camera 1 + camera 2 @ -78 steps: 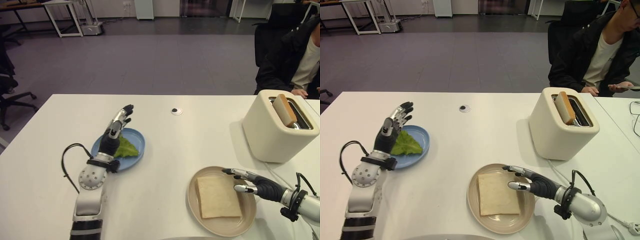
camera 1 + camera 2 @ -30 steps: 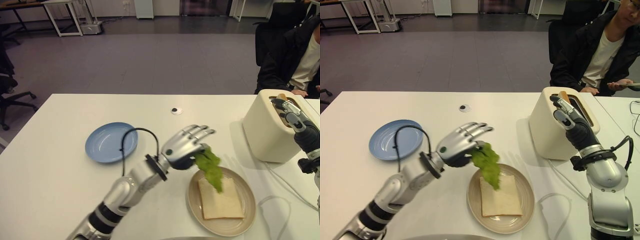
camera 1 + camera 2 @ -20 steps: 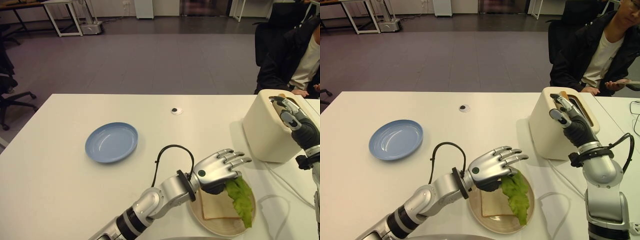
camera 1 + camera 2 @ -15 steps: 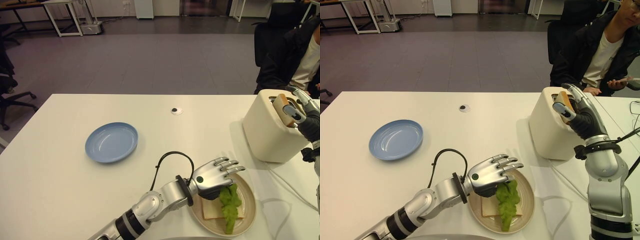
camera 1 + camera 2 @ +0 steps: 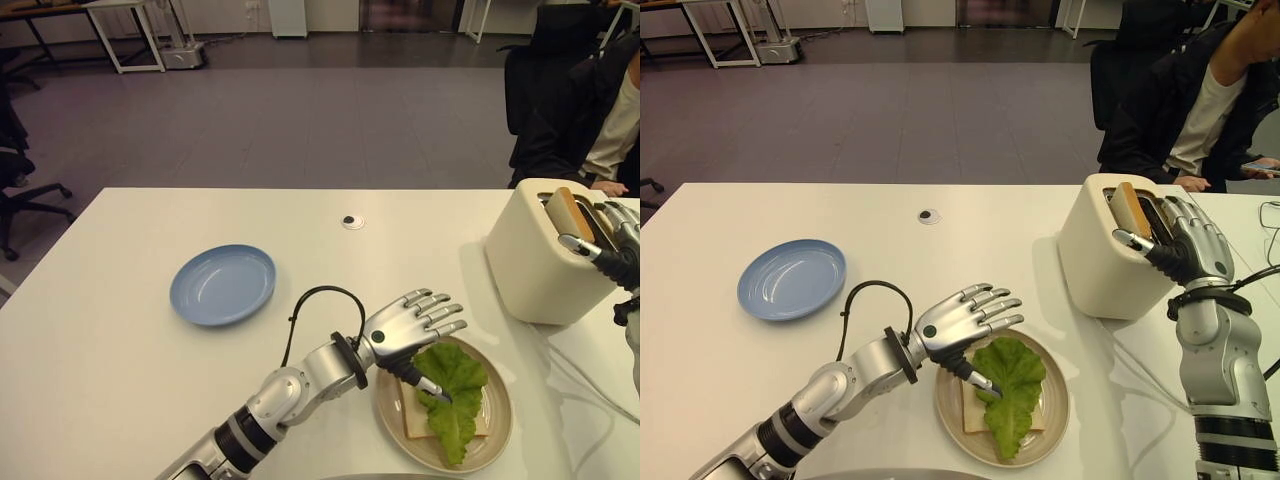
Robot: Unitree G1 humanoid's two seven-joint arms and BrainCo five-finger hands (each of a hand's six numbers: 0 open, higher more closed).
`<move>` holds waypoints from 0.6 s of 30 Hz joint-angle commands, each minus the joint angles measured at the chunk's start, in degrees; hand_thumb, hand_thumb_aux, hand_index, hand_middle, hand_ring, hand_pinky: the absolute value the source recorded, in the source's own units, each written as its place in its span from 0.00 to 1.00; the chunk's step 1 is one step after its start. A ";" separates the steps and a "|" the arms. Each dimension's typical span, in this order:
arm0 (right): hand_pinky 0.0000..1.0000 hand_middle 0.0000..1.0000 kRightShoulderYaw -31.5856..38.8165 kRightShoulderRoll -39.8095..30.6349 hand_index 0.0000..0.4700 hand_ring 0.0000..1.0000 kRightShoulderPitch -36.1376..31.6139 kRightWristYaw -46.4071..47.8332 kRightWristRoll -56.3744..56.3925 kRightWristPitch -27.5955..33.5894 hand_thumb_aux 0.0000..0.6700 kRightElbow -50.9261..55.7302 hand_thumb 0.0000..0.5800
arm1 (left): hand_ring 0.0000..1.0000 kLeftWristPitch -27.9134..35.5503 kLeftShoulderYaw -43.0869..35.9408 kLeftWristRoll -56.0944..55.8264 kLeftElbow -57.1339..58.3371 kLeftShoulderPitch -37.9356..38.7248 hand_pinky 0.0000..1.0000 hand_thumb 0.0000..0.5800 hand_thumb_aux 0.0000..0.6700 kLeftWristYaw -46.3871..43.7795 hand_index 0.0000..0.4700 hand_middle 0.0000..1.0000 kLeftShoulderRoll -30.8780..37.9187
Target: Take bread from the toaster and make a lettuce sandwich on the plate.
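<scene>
Logging the left hand (image 5: 412, 322) poised over the left rim of the plate (image 5: 500, 405), fingers fanned out straight and gripping nothing, thumb angled down toward the plate's middle with its tip at or just over the lettuce (image 5: 452, 385); contact not certain. Finding the lettuce spread flat across the plate's middle, on top of a bread slice (image 5: 970, 415) with pale edges peeking out left and right of the leaf, and its lower tip reaching toward the plate's near rim. Placing the toaster (image 5: 538, 268) beyond the plate and to its right, near but apart from it, with a second slice (image 5: 567, 214) standing up out of the slot. Spotting the right hand (image 5: 1195, 240) at the toaster's top, on the side away from the plate, fingers loosely extended upward and closed on nothing, thumb stretched toward the second slice, touch impossible to confirm. Marking a blue plate (image 5: 222, 285) well to the left of the plate and somewhat farther back, resting on the white table (image 5: 100, 340). Noting a small round black-and-white disc (image 5: 348, 221) well beyond the plate, toward the table's far edge.
</scene>
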 commanded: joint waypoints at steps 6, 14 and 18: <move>0.00 0.00 3.19 -1.00 1.00 0.00 -2.28 -1.77 -2.44 -0.35 1.00 3.31 1.00 | 0.00 0.91 5.63 -2.37 -3.21 0.03 0.00 0.00 0.00 -0.70 0.00 0.00 1.40; 0.00 0.00 1.64 0.21 1.00 0.00 -4.32 -3.17 -0.29 -0.90 1.00 -1.48 1.00 | 0.00 1.56 7.62 -2.97 -3.36 2.00 0.00 0.00 0.00 0.08 0.00 0.00 2.18; 0.00 0.00 -5.81 1.77 1.00 0.00 -6.40 -1.63 9.33 -1.85 1.00 -8.66 1.00 | 0.00 2.09 10.31 -4.22 -3.73 2.67 0.00 0.00 0.00 0.49 0.00 0.00 2.81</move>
